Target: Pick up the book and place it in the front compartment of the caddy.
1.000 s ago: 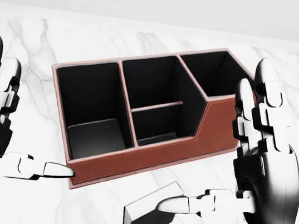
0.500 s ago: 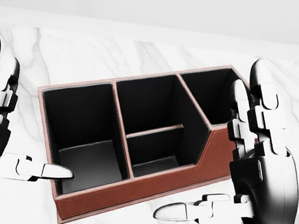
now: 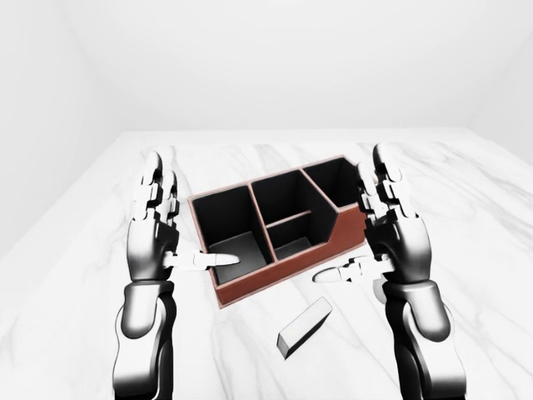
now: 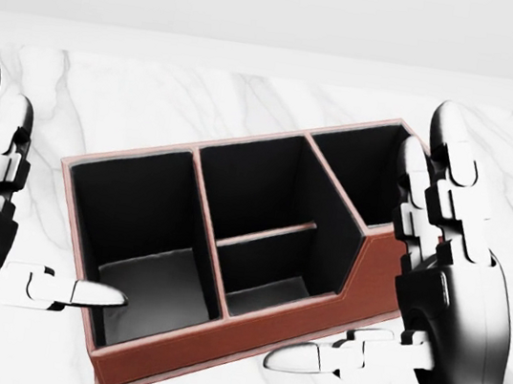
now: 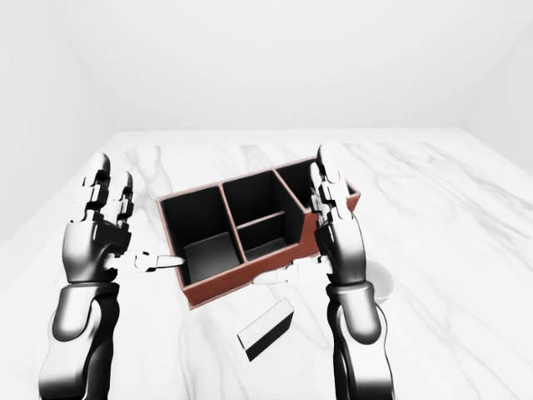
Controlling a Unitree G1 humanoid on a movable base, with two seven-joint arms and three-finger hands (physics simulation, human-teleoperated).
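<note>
The head view is looking steeply down from close above, the caddy filling most of it. The left-eye and right-eye views are sitting farther back and higher, taking in the whole marble bench and white walls. All three are sharing the caddy between both raised hands.

1. My left hand is raised at the view's left, fingers straight and spread, thumb pointing right over the caddy's left compartment.
2. My right hand stands at the right, likewise spread wide, thumb pointing left just below the caddy's lower wall.
3. The caddy, brown outside and black inside, sits on the marble table between my hands.
4. The book stands on its edge below the caddy, apart from it, untouched by either hand.
</note>
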